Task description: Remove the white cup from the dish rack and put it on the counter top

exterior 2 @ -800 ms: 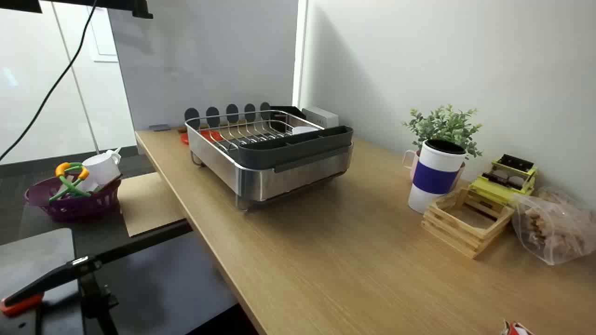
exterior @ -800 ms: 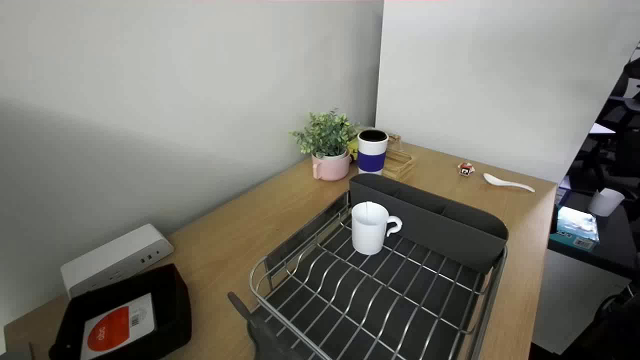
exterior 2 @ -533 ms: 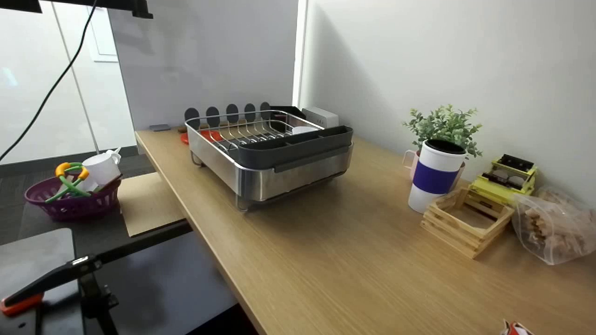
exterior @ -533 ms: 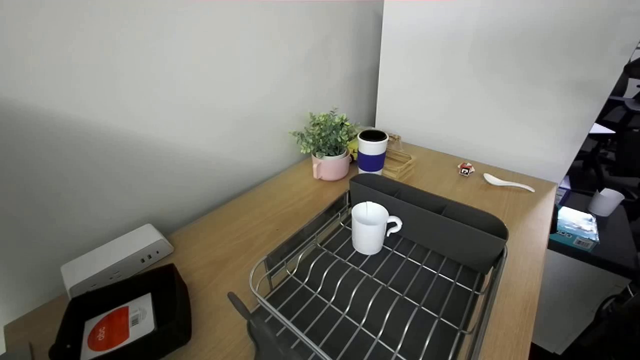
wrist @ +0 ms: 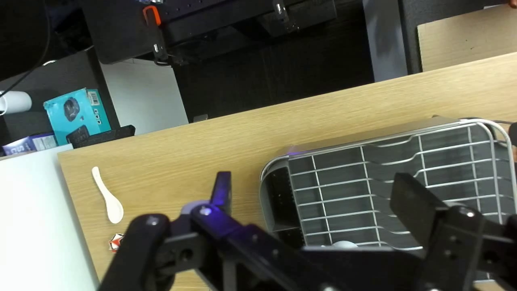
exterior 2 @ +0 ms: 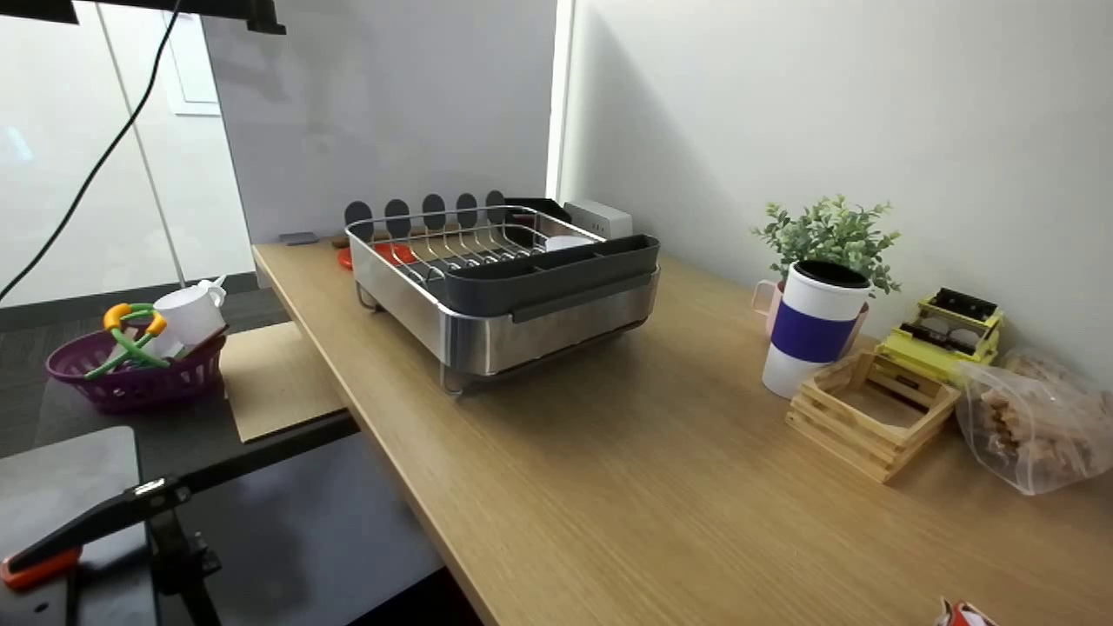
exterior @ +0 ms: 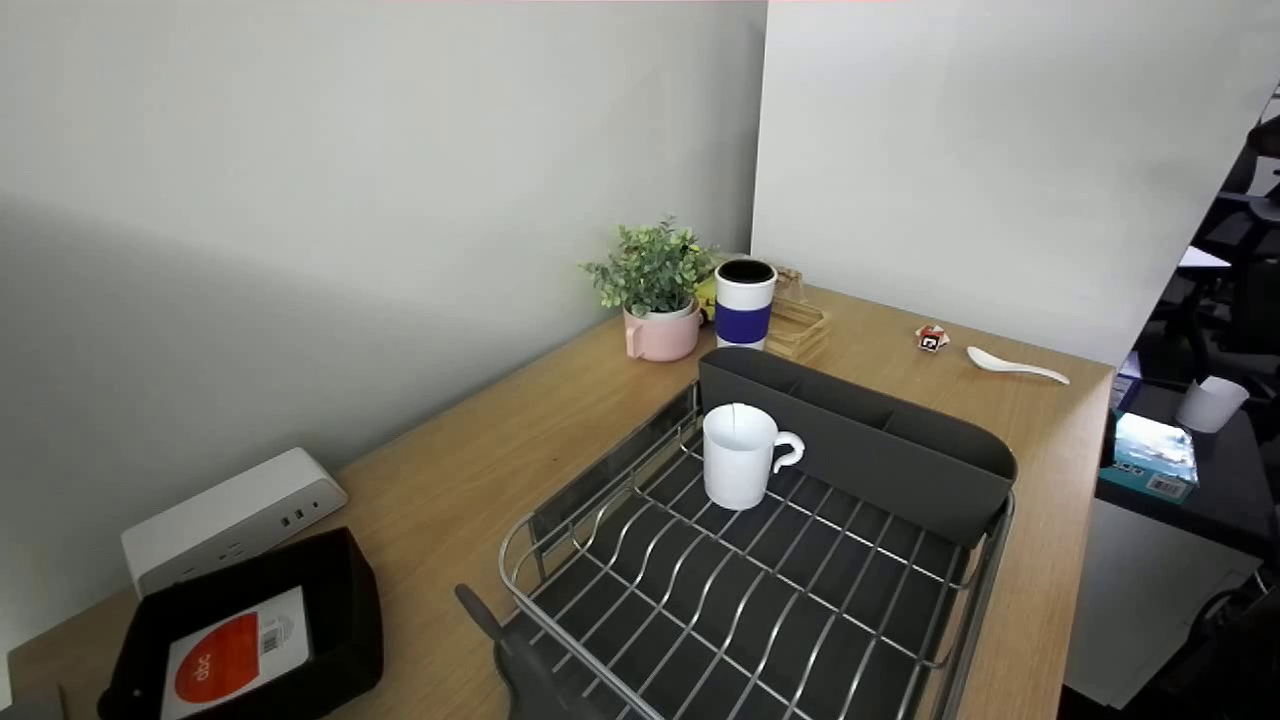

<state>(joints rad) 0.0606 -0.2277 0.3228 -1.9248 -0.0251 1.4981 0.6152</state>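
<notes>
The white cup (exterior: 738, 465) stands upright in the dish rack (exterior: 855, 455), beside its dark grey holder, with its handle toward the holder side. In an exterior view only the top of the cup (exterior 2: 569, 243) shows above the holder of the rack (exterior 2: 556, 345). In the wrist view, my gripper (wrist: 315, 188) is open and empty above the rack (wrist: 349, 176). A small part of the cup (wrist: 344, 244) shows there; the gripper body hides the rest. The gripper is out of both exterior views. The wooden counter top (exterior 2: 678, 487) lies under the rack.
A white tumbler with a blue band (exterior: 743, 322), a plant in a pink cup (exterior: 662, 333) and a wooden crate (exterior 2: 874, 409) stand beyond the rack. A white spoon (wrist: 107, 196) lies near the counter's end. A black tray (exterior: 350, 620) and white power box (exterior: 235, 515) stand beside the rack.
</notes>
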